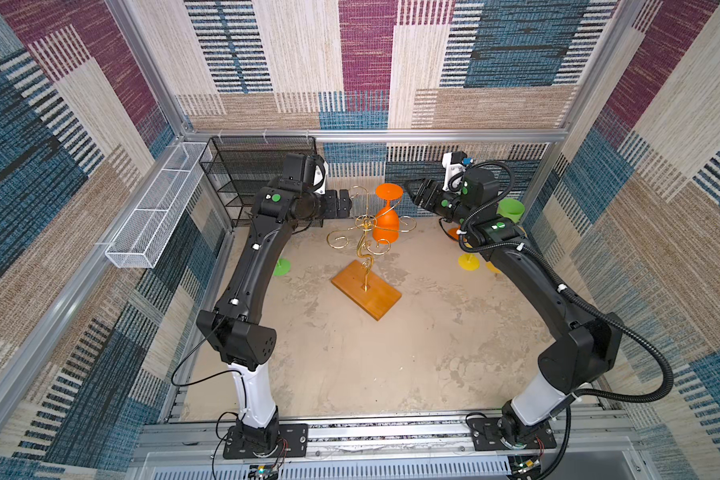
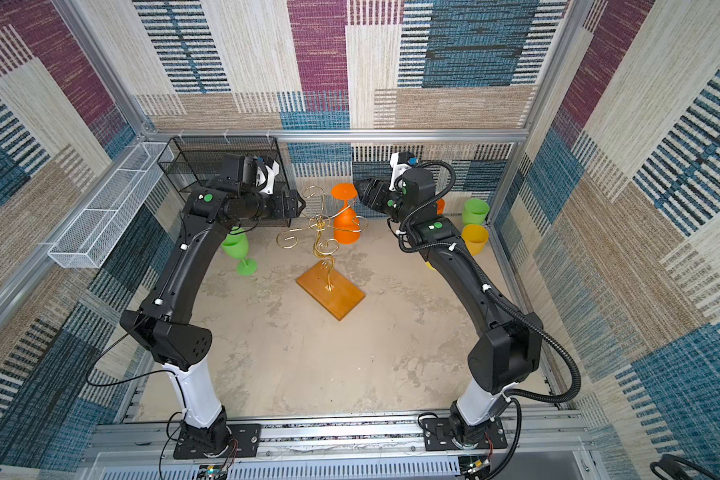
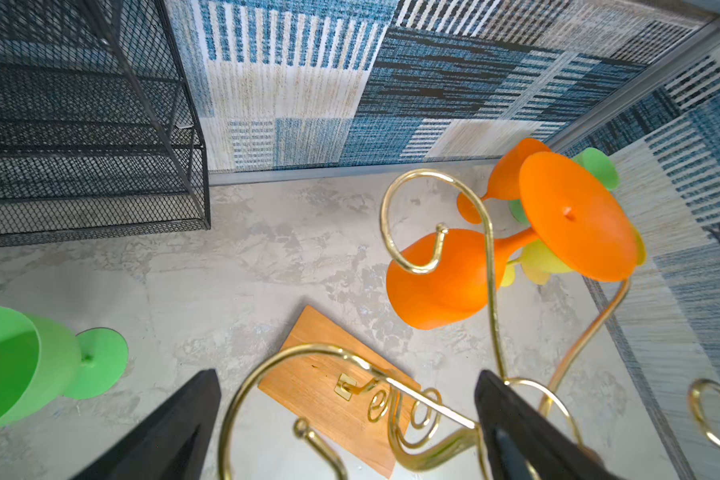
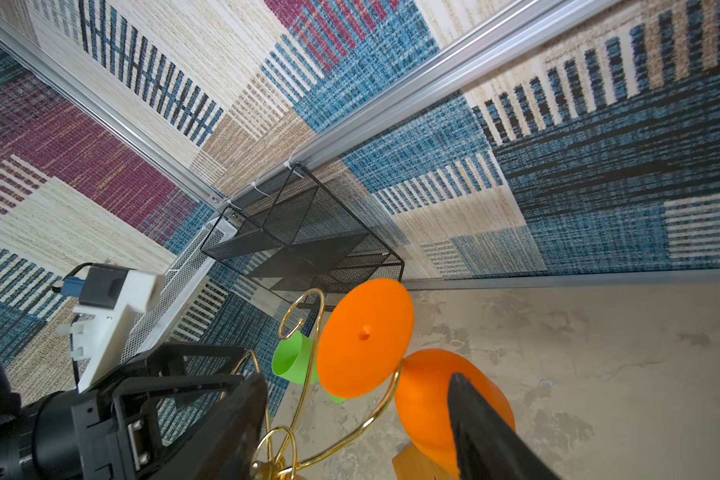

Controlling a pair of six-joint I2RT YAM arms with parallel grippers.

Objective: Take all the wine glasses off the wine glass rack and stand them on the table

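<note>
The wine glass (image 1: 386, 228) is showing solid orange, the wine glass rack (image 1: 381, 297) gleaming gold and orange-brown, the worktop (image 1: 350, 365) looking mottled beige.

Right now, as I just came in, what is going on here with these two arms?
An orange wine glass hangs upside down on the gold wine glass rack. The right gripper, jaws open, is beside the glass's foot. The left gripper, also open, is just left of the rack's upper wires. Neither holds anything yet.
</note>
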